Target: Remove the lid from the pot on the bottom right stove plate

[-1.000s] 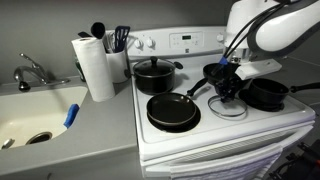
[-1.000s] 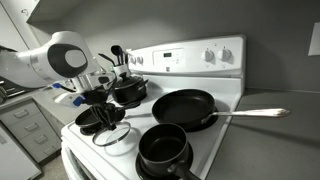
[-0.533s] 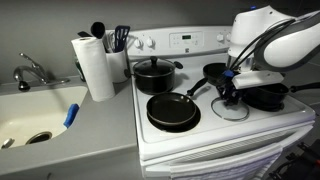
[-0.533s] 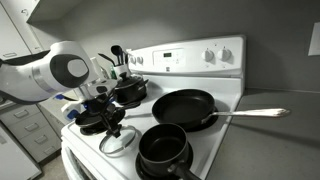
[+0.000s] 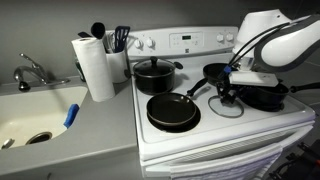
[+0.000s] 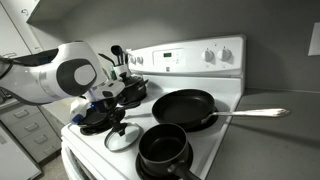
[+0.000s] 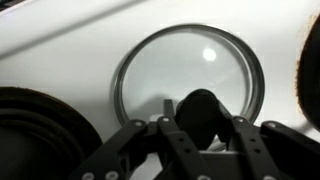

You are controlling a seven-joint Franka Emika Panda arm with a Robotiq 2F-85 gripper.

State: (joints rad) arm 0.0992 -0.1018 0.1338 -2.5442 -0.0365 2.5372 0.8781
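White stove, grey counter alongside. Glass lid hangs tilted over stove surface, just beside uncovered pot. Gripper straddles black knob, fingers either side; pinching it. Lid likely light, stiff, breakable; rim slippery, knob only sensible hold

We find the lid held tilted over the stovetop near its front edge, between the frying pan toward the front left corner and the pot by the right edge.
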